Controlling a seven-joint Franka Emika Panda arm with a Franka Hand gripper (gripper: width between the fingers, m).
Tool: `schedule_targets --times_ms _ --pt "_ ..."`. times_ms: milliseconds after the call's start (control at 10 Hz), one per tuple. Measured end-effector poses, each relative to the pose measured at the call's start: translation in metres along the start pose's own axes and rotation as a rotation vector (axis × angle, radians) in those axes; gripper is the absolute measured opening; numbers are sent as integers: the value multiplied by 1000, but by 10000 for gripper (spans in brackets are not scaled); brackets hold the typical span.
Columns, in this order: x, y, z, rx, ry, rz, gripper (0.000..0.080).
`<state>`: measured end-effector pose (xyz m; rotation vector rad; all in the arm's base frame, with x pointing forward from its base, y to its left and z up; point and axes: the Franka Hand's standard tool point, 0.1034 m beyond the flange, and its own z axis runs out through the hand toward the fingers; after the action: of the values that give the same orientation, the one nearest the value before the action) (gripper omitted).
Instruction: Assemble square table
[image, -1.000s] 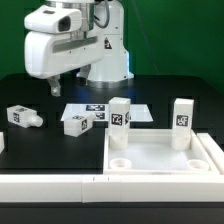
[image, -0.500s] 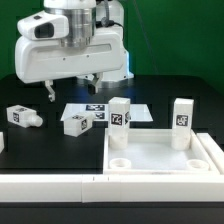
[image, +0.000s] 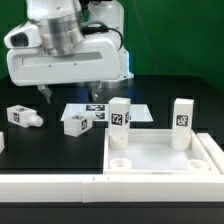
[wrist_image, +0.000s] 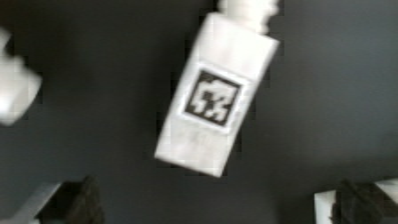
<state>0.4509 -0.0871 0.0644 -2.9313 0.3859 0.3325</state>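
Note:
The square table top (image: 160, 158) lies white and rimmed at the exterior view's right, with two legs standing upright in its far corners (image: 120, 113) (image: 182, 113). Two loose legs with tags lie on the black table, one (image: 22, 116) at the exterior view's left and one (image: 78, 123) by the marker board. My gripper (image: 68, 94) hangs open and empty above the table, between and behind these loose legs. The wrist view shows one lying leg (wrist_image: 217, 95) with its tag up, beyond my open gripper (wrist_image: 217, 205), whose dark fingertips (wrist_image: 71, 202) are apart and touch nothing.
The marker board (image: 103, 108) lies flat behind the table top. Long low white border bars (image: 50, 186) run along the front and the exterior view's right edge (image: 214, 150). Another white part (wrist_image: 15, 88) shows at the wrist view's edge.
The arm has swung toward the exterior view's left and come nearer the camera, looming larger. The legs and table top have not moved.

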Motion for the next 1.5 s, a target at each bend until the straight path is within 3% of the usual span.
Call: schedule_targets --times_ms 100,400,500,600,800,1100,1300,1400,1500 --pt "4 -1 -3 59 -32 90 648" --pt "6 -7 -1 64 -22 239 648" --pt "4 -9 1 81 -39 294 648" --pt "1 -7 6 125 -115 342 648" --pt "7 -2 15 159 -187 350 648" --pt "-9 -6 20 207 -374 311 648" --pt "-6 -6 23 236 -485 288 648" --pt "-12 -2 22 259 -581 274 648" --pt "-2 7 24 272 -639 284 648"
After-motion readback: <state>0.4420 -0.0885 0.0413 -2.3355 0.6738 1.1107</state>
